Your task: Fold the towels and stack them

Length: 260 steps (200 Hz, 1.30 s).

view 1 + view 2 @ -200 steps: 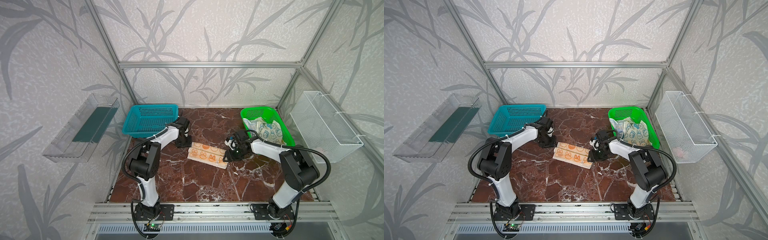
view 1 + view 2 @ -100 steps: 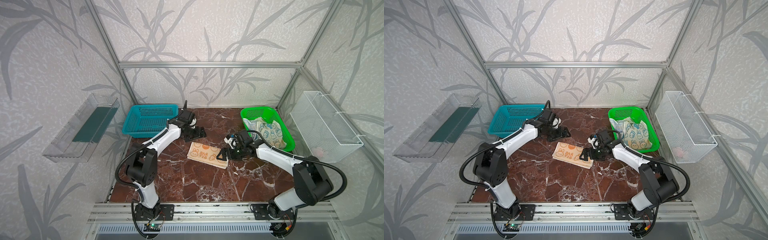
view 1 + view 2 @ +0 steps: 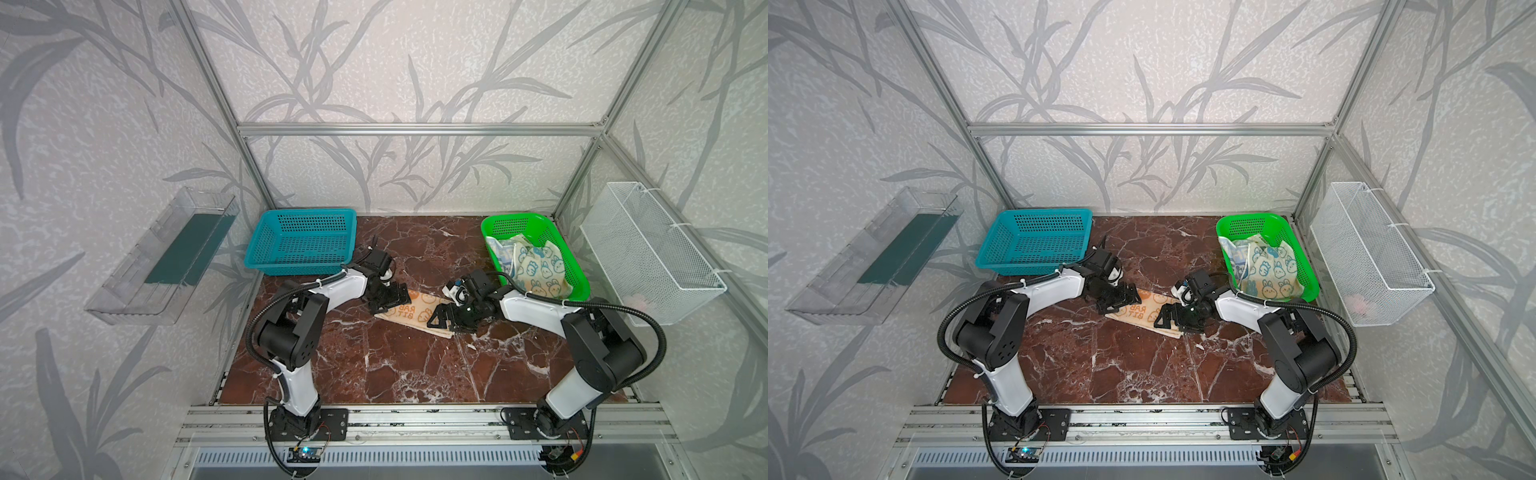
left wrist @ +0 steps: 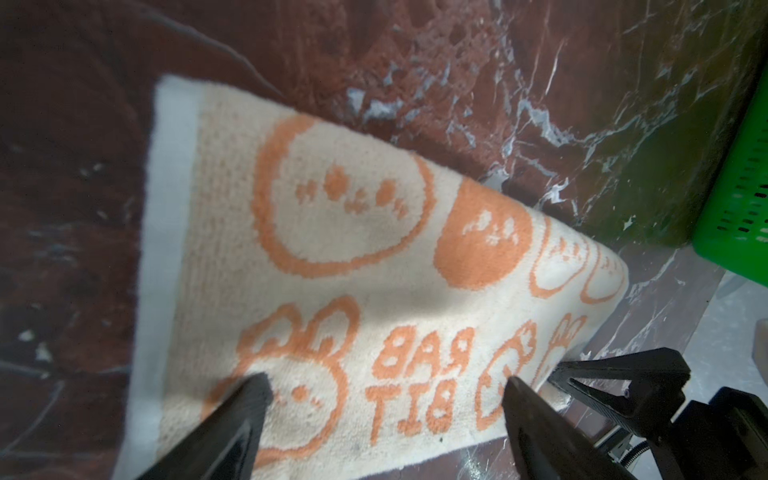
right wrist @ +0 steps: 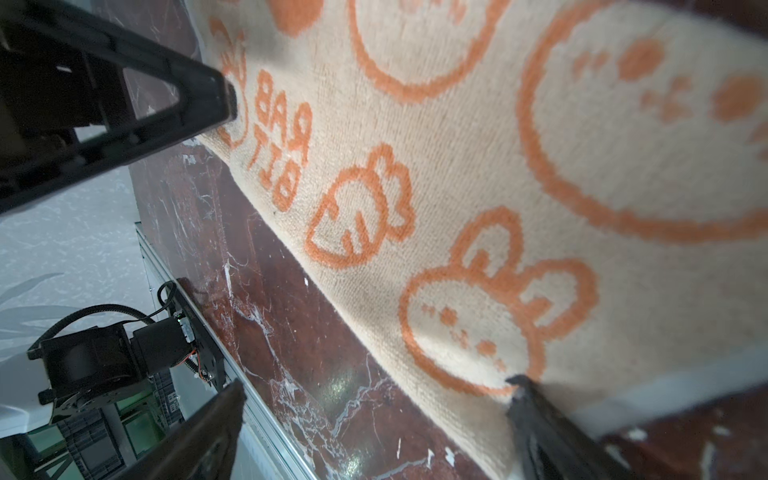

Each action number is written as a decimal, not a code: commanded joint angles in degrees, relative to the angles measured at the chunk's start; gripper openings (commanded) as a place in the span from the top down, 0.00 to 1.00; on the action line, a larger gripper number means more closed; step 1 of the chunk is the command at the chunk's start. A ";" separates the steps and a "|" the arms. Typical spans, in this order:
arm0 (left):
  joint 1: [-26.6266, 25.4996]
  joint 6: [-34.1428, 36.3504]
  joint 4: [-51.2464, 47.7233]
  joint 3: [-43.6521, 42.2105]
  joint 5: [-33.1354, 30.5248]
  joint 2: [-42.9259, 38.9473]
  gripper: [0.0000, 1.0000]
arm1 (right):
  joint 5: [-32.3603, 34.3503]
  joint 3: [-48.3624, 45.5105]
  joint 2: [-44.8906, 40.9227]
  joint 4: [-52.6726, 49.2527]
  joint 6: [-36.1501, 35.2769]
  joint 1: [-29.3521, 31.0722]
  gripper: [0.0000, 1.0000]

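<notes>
In both top views the left tool (image 3: 388, 298) is now reaching over the left end of the peach towel (image 3: 415, 311), no longer behind it. The towel is lying folded on the worktop (image 3: 395, 365). In the left wrist view I am seeing this tool (image 4: 384, 384) released. In the right wrist view the right tool (image 5: 374, 386) is gaping too.

table (image 3: 395, 365): red-brown marble-look top, white veins. teal perforated basket (image 3: 299, 243) sat at its back left corner, green perforated basket (image 3: 515, 219) at back right, well apart; both showed in both top views, green one's corner also in left wrist view (image 4: 739, 187). clear plastic bin (image 3: 137, 286) hung tilted on left wall, dark green panel (image 3: 187, 249) lying in it. white wire basket (image 3: 648, 249) hung on right wall, small pinkish thing (image 3: 1360, 305) at its near end, too blurry to identify. aluminium frame (image 3: 415, 129) ran round the cell, grey leaf-print wallpaper (image 3: 415, 62) behind. slotted aluminium rail (image 3: 415, 419) ran along table's front edge
</notes>
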 commanded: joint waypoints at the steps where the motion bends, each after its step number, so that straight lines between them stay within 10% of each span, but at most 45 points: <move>1: -1.63 -3.04 1.34 -3.70 -0.82 -0.03 0.09 | 6.44 2.44 3.95 -7.20 -4.02 -2.74 0.01; 121: 1.55 10.23 -22.71 9.30 -14.31 -1.54 0.01 | 4.25 10.19 -3.47 -14.81 -9.61 -3.90 0.01; 260: -0.09 10.78 -21.50 13.34 -16.73 9.68 0.25 | 3.00 5.21 -3.53 -10.65 -9.31 -5.39 0.01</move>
